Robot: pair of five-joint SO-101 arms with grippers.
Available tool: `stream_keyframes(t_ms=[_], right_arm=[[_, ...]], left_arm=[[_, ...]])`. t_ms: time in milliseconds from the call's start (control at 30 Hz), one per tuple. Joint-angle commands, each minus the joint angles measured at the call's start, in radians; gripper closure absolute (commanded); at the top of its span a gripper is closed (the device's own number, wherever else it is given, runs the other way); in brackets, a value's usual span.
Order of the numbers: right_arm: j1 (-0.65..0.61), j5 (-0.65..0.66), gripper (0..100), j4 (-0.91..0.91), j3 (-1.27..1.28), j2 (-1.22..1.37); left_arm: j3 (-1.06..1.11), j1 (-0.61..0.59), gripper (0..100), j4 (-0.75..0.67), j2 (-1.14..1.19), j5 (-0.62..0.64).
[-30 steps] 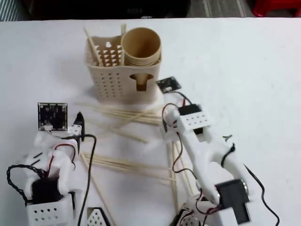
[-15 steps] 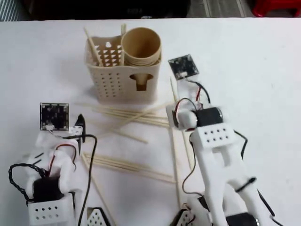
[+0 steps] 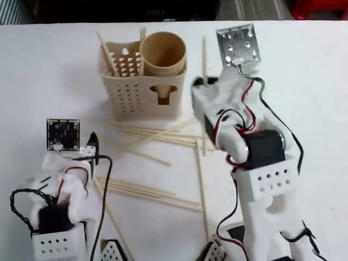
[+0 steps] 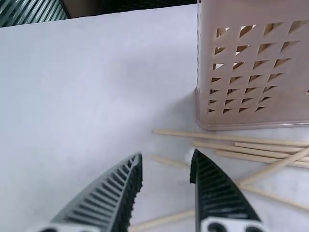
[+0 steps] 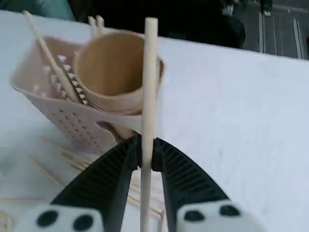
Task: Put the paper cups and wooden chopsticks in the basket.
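Basket (image 3: 133,92) at the back of the table (image 3: 54,65), paper cups (image 3: 163,51) in its right half. Loose chopsticks (image 3: 147,187) in front; one chopstick (image 3: 204,54) just to its right, pinched in the right gripper (image 5: 146,142).

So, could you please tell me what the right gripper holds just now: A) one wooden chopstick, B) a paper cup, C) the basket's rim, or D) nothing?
A: in the right wrist view the right gripper is shut on a single wooden chopstick, with the basket beyond it.

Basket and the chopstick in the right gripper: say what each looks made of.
The basket is likely moulded plastic: cream, matte, with regular rows of holes. The chopstick in the right gripper looks like pale bare wood or bamboo, dull and unvarnished.
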Motion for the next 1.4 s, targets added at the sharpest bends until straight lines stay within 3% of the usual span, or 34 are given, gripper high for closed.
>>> stream_keyframes(t_ms=[0, 400, 733, 1033, 1167, 1367], right_arm=[[-0.076, -0.043, 98.1, -0.071, -0.147, 0.041], [-0.148, -0.074, 98.1, -0.648, -0.203, 0.22], [-0.154, -0.074, 98.1, -0.924, -0.203, 0.406], [-0.156, -0.155, 98.1, -0.981, -0.201, 0.456], [-0.182, -0.126, 97.1, -0.928, -0.167, 0.461], [-0.223, -0.066, 78.0, -0.842, -0.126, 0.453]], left_arm=[[-0.005, -0.005, 83, -0.025, -0.01, 0.002], [-0.003, -0.005, 83, -0.023, -0.01, 0.002], [-0.003, -0.005, 83, -0.023, -0.01, 0.002], [-0.003, -0.007, 83, -0.025, -0.01, 0.002], [-0.003, -0.007, 83, -0.025, -0.01, 0.002], [-0.003, -0.007, 83, -0.025, -0.01, 0.002]])
